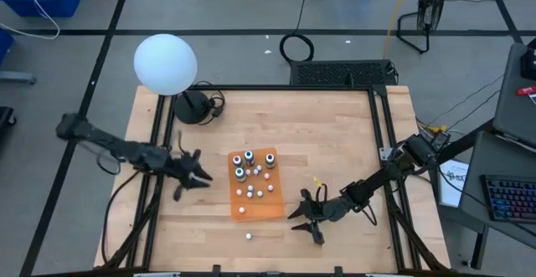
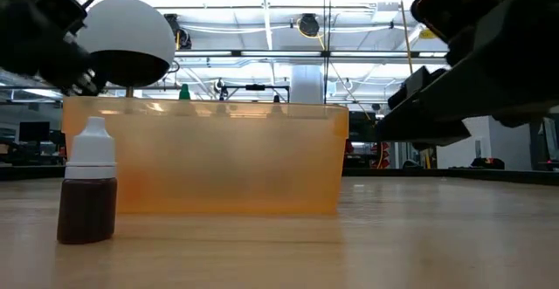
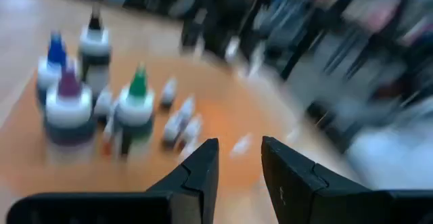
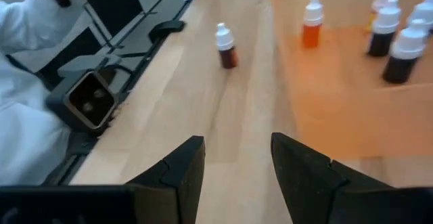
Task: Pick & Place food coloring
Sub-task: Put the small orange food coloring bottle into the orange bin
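Note:
An orange tray (image 1: 270,203) in the middle of the table holds several small food coloring bottles (image 1: 243,166) standing upright, with blue, green and purple tops (image 3: 137,83). One brown bottle with a white cap (image 2: 87,193) stands alone on the wood (image 1: 249,236) in front of the tray. My left gripper (image 1: 203,176) hovers open just left of the tray, and nothing shows between its fingers (image 3: 239,146). My right gripper (image 1: 301,220) hovers open right of the tray, pointing toward the lone bottle (image 4: 226,46), with nothing between its fingers (image 4: 237,143).
A large white globe (image 1: 165,63) on a black base (image 1: 193,107) stands at the table's far left corner. A small yellow tag is on my right gripper's cable. A small camera block (image 4: 88,101) sits at the near edge. Bare wood lies around the tray.

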